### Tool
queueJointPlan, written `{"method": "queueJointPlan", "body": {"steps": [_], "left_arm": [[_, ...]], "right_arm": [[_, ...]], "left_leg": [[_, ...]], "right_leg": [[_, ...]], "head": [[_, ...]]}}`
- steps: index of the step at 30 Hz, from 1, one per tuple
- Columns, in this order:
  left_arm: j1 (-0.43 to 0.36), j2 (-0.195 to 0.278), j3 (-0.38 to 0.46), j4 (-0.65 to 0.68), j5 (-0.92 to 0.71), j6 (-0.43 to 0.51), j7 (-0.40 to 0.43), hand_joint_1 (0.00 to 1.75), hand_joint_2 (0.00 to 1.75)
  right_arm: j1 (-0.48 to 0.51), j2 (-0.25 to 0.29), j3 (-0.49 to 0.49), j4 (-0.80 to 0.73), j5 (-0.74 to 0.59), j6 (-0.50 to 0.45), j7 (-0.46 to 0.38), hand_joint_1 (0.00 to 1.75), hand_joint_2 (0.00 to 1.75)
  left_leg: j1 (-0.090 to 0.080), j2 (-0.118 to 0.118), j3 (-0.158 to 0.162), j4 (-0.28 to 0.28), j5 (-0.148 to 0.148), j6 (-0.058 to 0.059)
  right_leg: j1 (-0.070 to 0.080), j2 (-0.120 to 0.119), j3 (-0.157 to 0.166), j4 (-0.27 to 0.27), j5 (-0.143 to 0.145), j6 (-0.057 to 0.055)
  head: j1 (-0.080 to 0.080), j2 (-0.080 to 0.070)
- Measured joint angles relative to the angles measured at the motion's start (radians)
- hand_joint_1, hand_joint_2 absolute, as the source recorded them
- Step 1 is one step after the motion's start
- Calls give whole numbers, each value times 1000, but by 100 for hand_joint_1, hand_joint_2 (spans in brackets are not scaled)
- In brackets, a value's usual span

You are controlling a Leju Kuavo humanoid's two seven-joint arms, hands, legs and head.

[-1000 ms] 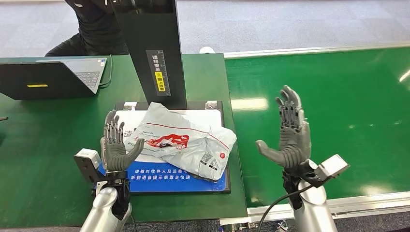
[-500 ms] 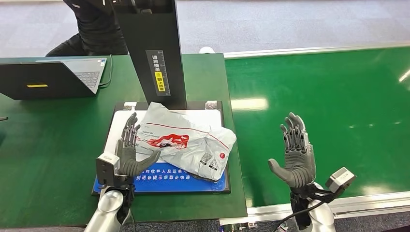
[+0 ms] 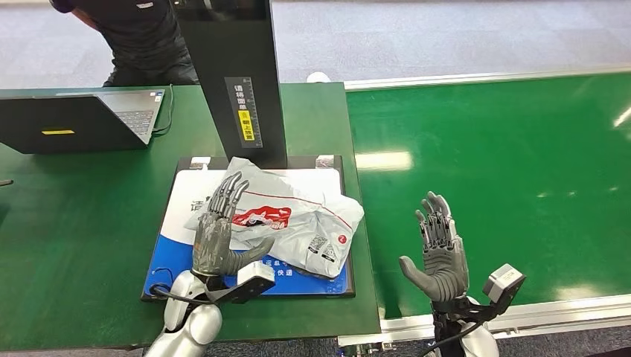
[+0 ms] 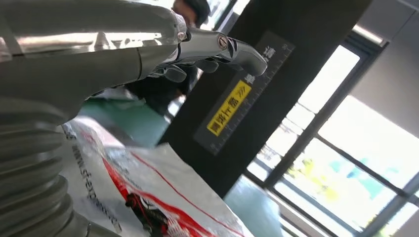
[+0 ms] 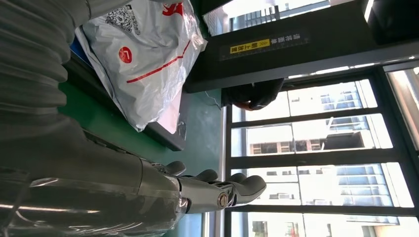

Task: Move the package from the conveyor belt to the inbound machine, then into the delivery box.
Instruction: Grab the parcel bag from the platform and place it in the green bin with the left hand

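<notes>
On the inbound machine's scanning pad [image 3: 178,223], near the bench's [image 3: 82,223] front right corner, lies the white courier package [image 3: 298,216]. The left hand [image 3: 216,234], fingers spread and holding nothing, hovers at its left end; the right hand [image 3: 439,253] waits, fingers apart and holding nothing, over the conveyor belt [image 3: 506,149]. Next it probably needs gripping for the delivery box

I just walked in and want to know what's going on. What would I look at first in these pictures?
First, the crinkly white bag with red print, lying on the flat tray of the machine, just in front of its tall black post. The robot's left hand reaches over the bag's near left side with its fingers spread. Its right hand is held up, holding nothing, over the shiny green belt.
</notes>
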Motion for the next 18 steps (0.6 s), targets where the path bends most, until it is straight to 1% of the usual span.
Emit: {"method": "queueJointPlan", "body": {"steps": [3,7,18], "left_arm": [[-10,2,-7,20,-106,53,88,0,175],[-12,8,-7,45,-167,56,149,0,175],[-14,17,-7,81,-178,55,162,0,175]], "right_arm": [[7,6,0,3,-7,-3,4,0,175],[16,11,0,5,-18,0,8,0,175],[20,13,0,10,-20,1,9,0,175]], "left_leg": [[0,0,0,0,0,0],[0,0,0,0,0,0],[0,0,0,0,0,0]], "right_leg": [[0,0,0,0,0,0],[0,0,0,0,0,0],[0,0,0,0,0,0]], "head": [[0,0],[0,0],[0,0]]}}
